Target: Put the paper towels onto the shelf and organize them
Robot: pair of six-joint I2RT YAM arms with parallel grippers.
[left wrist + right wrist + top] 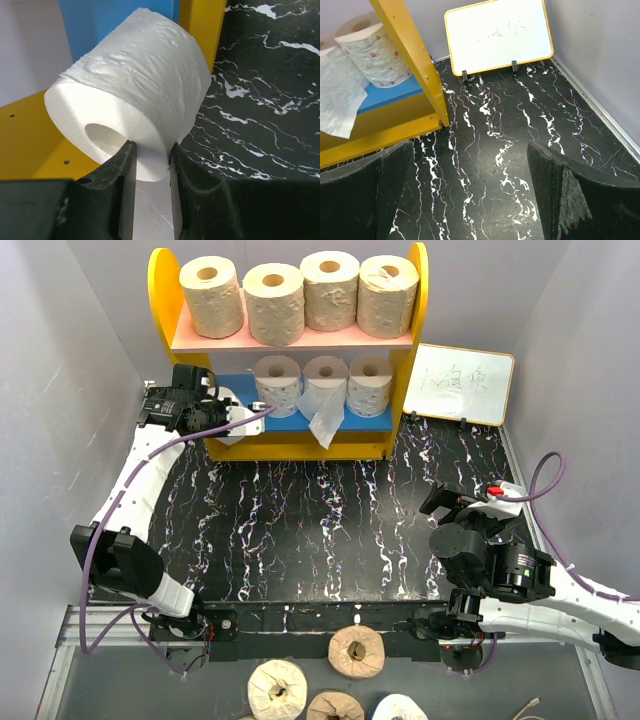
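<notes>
The left tool [150, 155] pinches a white paper towel roll [135, 85] by the shelf [160, 300], at 10 o'clock; the right tool [470, 147], 4 o'clock, gapes wide.

1. The black marble-patterned table [300, 530], veined in white, is carrying two things along its far side.
2. The yellow-sided shelf [300, 448] is standing directly on it, left of centre, its base flat on the tabletop.
3. The white writing board [460, 383], yellow-framed, is resting on two black clip feet [464, 76] just beside the shelf's right panel, tilting back.
</notes>
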